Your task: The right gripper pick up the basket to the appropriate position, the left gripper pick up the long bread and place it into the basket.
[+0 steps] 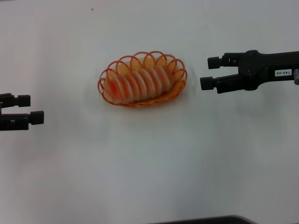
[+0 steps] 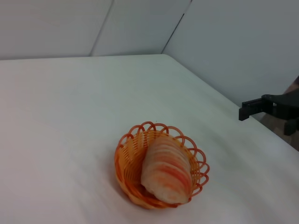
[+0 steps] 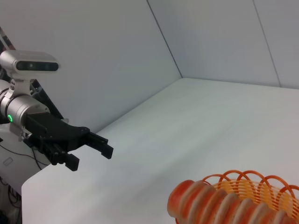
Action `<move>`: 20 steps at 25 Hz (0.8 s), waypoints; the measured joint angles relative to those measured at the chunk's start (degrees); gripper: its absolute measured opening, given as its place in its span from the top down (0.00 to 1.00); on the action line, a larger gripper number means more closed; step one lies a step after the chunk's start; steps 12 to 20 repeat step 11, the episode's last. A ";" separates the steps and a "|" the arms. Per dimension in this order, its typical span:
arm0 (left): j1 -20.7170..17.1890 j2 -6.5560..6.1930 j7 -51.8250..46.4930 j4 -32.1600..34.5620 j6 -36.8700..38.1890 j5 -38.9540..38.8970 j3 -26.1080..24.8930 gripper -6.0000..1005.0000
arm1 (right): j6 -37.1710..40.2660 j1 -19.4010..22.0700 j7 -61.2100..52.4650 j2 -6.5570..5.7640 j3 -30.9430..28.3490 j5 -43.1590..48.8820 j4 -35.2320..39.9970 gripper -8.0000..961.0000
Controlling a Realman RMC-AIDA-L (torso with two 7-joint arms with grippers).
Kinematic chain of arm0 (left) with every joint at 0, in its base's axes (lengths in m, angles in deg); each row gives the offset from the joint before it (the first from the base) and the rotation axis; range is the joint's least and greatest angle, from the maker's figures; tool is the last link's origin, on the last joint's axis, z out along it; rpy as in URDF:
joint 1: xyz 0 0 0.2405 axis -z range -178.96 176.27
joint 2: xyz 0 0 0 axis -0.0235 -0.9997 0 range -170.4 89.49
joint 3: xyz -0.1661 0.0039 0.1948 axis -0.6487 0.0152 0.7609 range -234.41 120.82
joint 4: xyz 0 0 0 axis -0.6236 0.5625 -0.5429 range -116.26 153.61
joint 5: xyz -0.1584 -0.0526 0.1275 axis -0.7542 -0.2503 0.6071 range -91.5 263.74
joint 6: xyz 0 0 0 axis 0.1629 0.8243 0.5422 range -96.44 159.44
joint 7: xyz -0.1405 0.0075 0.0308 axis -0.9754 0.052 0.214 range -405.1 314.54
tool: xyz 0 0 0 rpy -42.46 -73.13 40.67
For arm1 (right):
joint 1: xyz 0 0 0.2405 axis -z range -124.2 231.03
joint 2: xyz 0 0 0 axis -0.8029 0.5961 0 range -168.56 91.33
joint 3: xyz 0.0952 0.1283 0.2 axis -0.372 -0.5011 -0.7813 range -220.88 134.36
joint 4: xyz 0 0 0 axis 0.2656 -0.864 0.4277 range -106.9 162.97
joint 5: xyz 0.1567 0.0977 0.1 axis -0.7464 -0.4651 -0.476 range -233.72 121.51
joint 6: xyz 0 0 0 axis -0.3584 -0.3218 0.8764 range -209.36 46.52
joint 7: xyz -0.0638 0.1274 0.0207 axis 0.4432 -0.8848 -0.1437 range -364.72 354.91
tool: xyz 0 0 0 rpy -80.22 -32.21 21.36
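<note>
Since the long bread (image 1: 140, 83) already lies lengthwise inside the basket (image 1: 103, 79), which sits near the middle of the white worktop (image 1: 149, 163), the placing step looks done and only the retreat seems left. The left end effector (image 1: 38, 108) hangs near the worktop's left edge, well apart from the basket, fingers spread and grasping nothing, while the right end effector (image 1: 209, 73) hovers beside the basket's right end, likewise released and empty. Any next move probably calls only for both arms to draw clear without nudging the basket.
</note>
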 joint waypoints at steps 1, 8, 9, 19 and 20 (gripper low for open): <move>0.14 0.08 0.01 -0.08 -0.06 0.01 0.12 0.11 | 0.00 0.00 0.00 0.00 -0.01 0.01 0.00 0.00; 0.93 0.19 -0.02 -0.41 -0.12 0.05 0.07 0.11 | 0.00 -0.01 0.00 0.03 -0.27 -0.01 -0.08 0.00; 1.01 0.21 -0.07 -0.42 -0.12 0.06 0.07 0.11 | 0.03 -0.07 0.00 0.03 -0.27 -0.09 -0.08 0.00; 1.11 0.24 -0.22 -0.43 -0.12 0.07 0.05 0.11 | 0.32 -0.25 0.00 0.03 -0.32 -0.27 -0.07 0.00; 1.11 0.24 -0.22 -0.43 -0.12 0.07 0.05 0.11 | 0.32 -0.25 0.00 0.03 -0.32 -0.27 -0.07 0.00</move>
